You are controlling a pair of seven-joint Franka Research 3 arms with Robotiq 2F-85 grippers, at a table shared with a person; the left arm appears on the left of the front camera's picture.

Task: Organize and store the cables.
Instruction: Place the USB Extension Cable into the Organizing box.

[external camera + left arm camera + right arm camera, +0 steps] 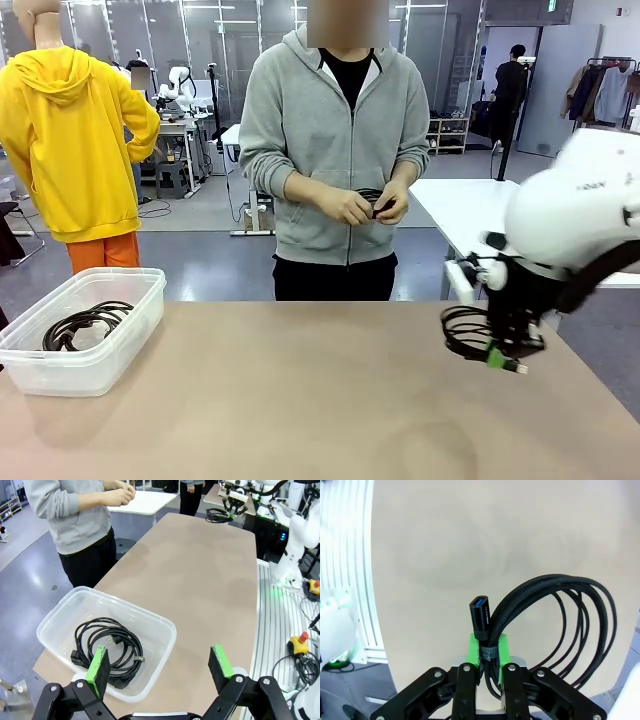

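Observation:
My right gripper (488, 652) is shut on a coiled black cable (555, 615); its braided loops hang out to one side and a plug end (480, 616) sticks up above the green pads. From the front, that gripper (505, 358) holds the coil (465, 333) just above the table's right side. Another coiled cable (110, 647) lies in the clear plastic bin (165, 630), seen at the table's left (85, 322). My left gripper (160, 666) hovers open beside that bin. The person's hands (362, 205) hold a further cable at the far side.
The tan table (320, 400) stretches between the bin and the right gripper. The person stands at the far edge in a grey hoodie (335, 140). White tables (465, 205) stand behind.

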